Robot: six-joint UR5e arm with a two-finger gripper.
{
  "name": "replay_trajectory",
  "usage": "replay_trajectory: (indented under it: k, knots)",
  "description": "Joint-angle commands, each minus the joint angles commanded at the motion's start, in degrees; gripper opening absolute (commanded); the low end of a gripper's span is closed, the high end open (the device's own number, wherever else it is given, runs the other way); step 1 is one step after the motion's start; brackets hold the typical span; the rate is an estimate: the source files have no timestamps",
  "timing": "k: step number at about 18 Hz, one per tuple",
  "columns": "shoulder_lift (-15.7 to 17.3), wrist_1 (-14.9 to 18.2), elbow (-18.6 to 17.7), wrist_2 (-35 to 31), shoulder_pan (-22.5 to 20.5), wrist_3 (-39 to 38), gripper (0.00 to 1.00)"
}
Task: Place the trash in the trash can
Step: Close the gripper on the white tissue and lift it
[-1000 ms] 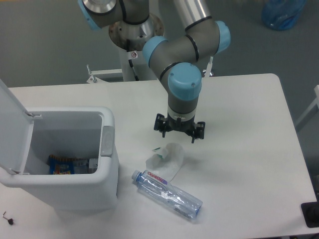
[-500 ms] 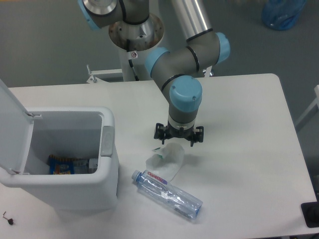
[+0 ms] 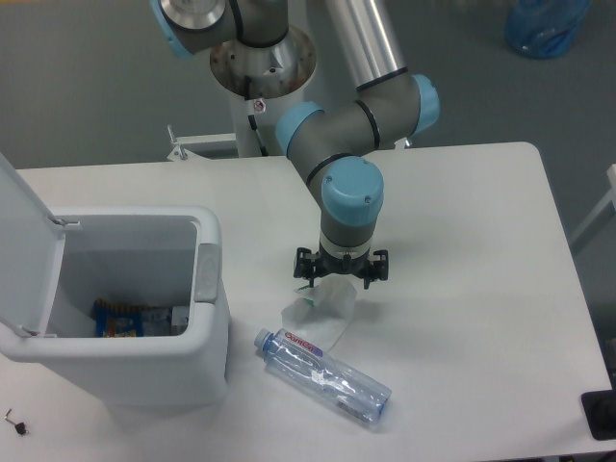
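Bottle beside wrapper; bin nearby

Crumpled matt paper wrapper; glossy clear plastic bottle.

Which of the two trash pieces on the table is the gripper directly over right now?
The crumpled white paper wrapper: the gripper sits just above its upper edge. The plastic bottle lies apart, nearer the table's front edge.
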State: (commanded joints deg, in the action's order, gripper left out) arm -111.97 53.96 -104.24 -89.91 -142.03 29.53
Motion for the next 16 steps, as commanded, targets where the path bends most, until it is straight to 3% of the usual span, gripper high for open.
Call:
replay_trajectory:
  k: [11, 16]
  knots:
    - [0.44, 0.62, 0.61, -1.14, 0.53, 0.35, 0.04]
    - [1.57, 0.27, 1.84, -0.88, 0.18, 0.88, 0.0]
